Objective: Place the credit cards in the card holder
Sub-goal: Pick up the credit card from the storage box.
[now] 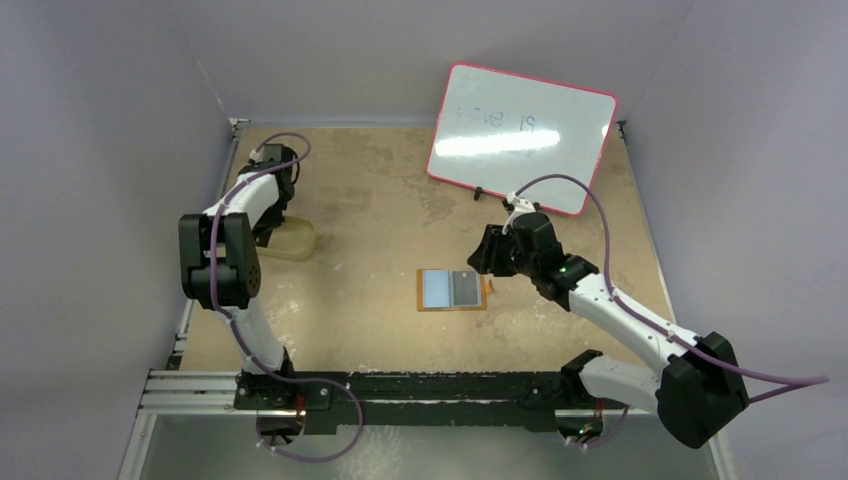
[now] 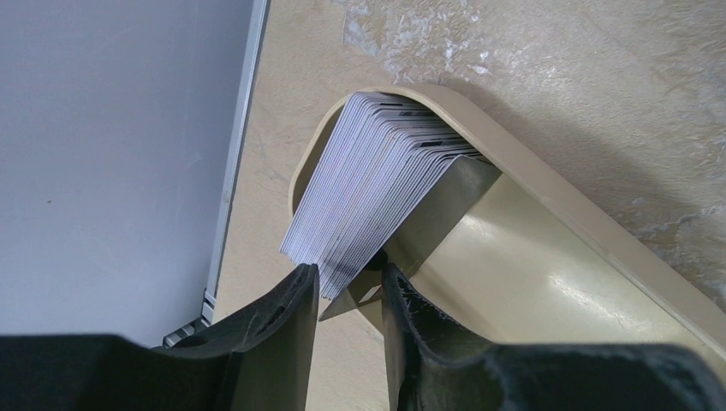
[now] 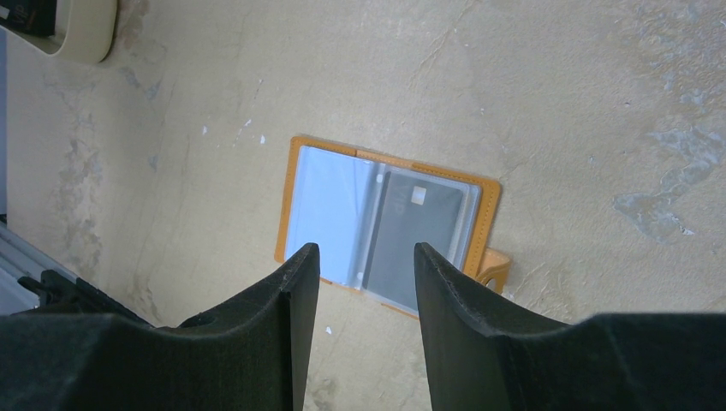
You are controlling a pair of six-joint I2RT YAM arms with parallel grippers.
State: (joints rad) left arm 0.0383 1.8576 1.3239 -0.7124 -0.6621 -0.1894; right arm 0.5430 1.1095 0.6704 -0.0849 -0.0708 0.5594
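The credit cards [image 2: 368, 188] stand on edge as a thick whitish stack in a beige tray [image 2: 548, 274], seen in the left wrist view. My left gripper [image 2: 349, 278] is open, its fingers straddling the near lower corner of the stack beside a tan divider plate. The card holder [image 1: 452, 290] lies open and flat mid-table, orange-brown, with a pale blue card [image 3: 330, 210] in its left pocket and a dark grey card [image 3: 415, 235] in its right. My right gripper [image 3: 366, 257] hovers open just right of the card holder [image 3: 385, 227], holding nothing.
A pink-framed whiteboard [image 1: 520, 135] leans at the back right. The beige tray [image 1: 290, 240] sits near the table's left edge, close to the side wall and metal rail. The holder's snap tab [image 3: 495, 267] sticks out toward the right arm.
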